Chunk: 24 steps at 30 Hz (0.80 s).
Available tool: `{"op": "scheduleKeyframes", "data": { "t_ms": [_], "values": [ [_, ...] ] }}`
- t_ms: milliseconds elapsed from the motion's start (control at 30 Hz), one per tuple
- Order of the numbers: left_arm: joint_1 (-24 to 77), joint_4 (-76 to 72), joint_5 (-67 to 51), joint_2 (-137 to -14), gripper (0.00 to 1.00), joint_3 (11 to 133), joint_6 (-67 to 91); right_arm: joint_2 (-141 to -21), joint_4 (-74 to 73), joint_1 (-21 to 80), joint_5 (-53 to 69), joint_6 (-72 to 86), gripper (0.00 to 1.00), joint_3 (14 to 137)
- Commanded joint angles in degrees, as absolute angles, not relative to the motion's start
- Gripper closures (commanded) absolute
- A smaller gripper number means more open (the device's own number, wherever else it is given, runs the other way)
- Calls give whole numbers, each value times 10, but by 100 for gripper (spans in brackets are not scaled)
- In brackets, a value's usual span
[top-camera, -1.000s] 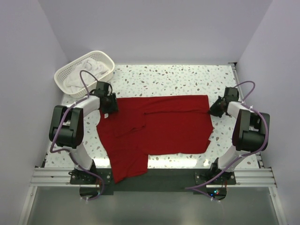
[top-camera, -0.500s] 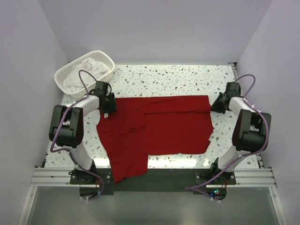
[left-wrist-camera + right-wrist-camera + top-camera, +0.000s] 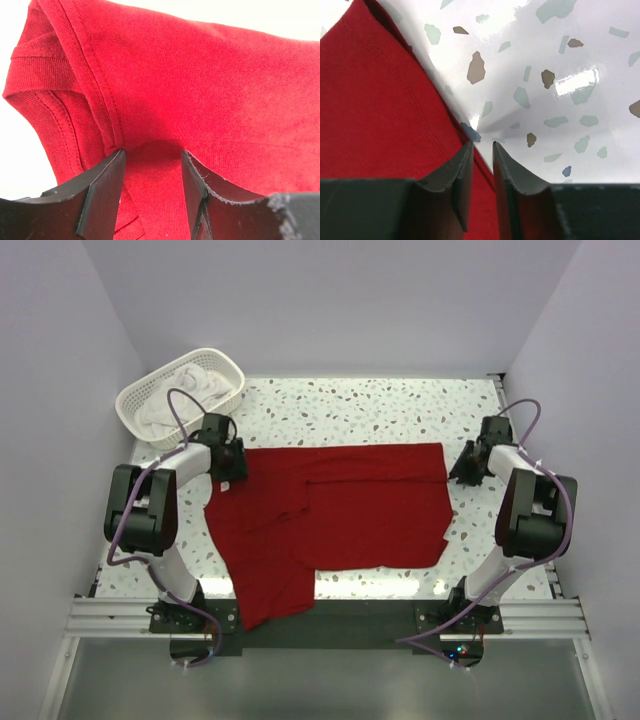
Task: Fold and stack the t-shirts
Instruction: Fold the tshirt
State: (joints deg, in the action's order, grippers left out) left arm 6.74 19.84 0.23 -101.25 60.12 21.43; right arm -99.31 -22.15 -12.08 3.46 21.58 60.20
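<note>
The left arm [image 3: 150, 505] and right arm [image 3: 535, 505] fold up from their near bases and reach far, the left gripper [image 3: 152, 155] low with jaws well apart, the right gripper [image 3: 482, 146] low with jaws barely parted.

The left white robot arm [image 3: 178, 575] and the right white robot arm [image 3: 497, 578] have big black blocks at the joints. A thin purple-grey cable [image 3: 172, 403] loops along each one. The left gripper [image 3: 152, 152] and the right gripper [image 3: 482, 146] have thick black fingers [image 3: 100, 195] with slanted tips and rough edges.
</note>
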Motion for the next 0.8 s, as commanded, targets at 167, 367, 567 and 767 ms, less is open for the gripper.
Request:
{"op": "scheduleKeyframes", "data": {
  "t_ms": [167, 367, 567, 767],
  "values": [
    [55, 215, 10, -955, 44, 635, 220, -943, -179, -121, 111, 214, 57, 644],
    [45, 206, 14, -979, 44, 670, 232, -975, -99, -103, 207, 273, 57, 656],
    [31, 200, 19, -1042, 46, 692, 236, -1055, -60, -98, 216, 313, 57, 673],
    [28, 201, 14, -1093, 47, 722, 233, -1117, -66, -99, 181, 307, 57, 690]
  ]
}}
